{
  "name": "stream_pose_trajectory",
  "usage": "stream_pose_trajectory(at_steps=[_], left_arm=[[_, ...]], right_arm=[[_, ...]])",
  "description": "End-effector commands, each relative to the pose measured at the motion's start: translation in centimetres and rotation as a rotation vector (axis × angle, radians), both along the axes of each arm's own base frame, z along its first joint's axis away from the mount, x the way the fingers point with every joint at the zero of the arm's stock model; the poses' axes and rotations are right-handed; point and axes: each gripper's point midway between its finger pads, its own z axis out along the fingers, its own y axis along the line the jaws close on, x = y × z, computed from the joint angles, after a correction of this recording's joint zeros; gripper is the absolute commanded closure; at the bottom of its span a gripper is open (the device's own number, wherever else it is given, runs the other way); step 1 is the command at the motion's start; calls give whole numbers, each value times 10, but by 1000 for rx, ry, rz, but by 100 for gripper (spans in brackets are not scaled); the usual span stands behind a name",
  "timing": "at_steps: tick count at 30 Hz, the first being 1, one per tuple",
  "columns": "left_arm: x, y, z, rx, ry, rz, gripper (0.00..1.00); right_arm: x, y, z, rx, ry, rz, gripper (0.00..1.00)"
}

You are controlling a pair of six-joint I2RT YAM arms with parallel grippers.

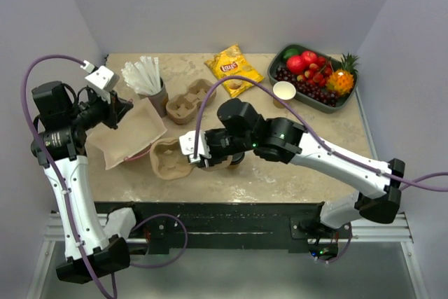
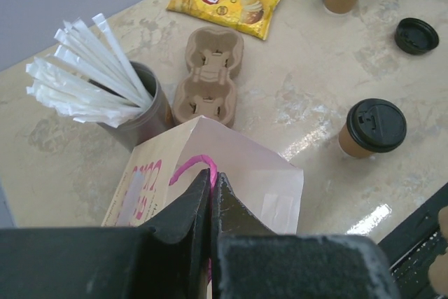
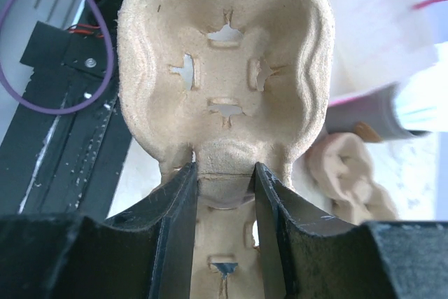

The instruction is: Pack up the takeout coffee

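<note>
We note the left fingers (image 2: 187,209) pressed together on the pink handle of the paper bag (image 2: 241,167). The right fingers (image 3: 175,223) pinch the cup carrier (image 3: 224,68) across its narrow waist. The lidded coffee (image 2: 375,128) stands upright on the surface (image 2: 308,89), right of the bag, unpacked. Carrier step in hand, we judge; next it needs setting level so the coffee can seat.

Marbled beige table (image 1: 280,178), lavender walls (image 1: 210,5)
</note>
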Motion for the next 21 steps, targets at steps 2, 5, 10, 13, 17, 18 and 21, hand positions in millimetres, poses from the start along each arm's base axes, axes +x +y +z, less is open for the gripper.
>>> stream_pose_trajectory(at_steps=[2,5,10,13,17,18,21], left_arm=[[-22,-29,10,-30,-53,-166,100],[-32,-43,19,-85,-63,-216,100],[-45,-53,13,-136,-48,-239,100],[-45,-52,6,-151,-38,-219,100],[-39,-53,14,-207,-60,-188,100],[-39,-55,17,-248,-41,-184,100],[-30,-54,26,-288,-36,-186,100]], right_arm=[[7,-23,76,120,-122,-58,100],[10,-15,92,132,-152,-39,100],[11,9,118,235,-184,11,100],[10,31,129,295,-141,30,100],[-7,62,138,377,-44,114,100],[-12,69,144,414,-44,139,100],[-28,75,153,485,-45,203,100]])
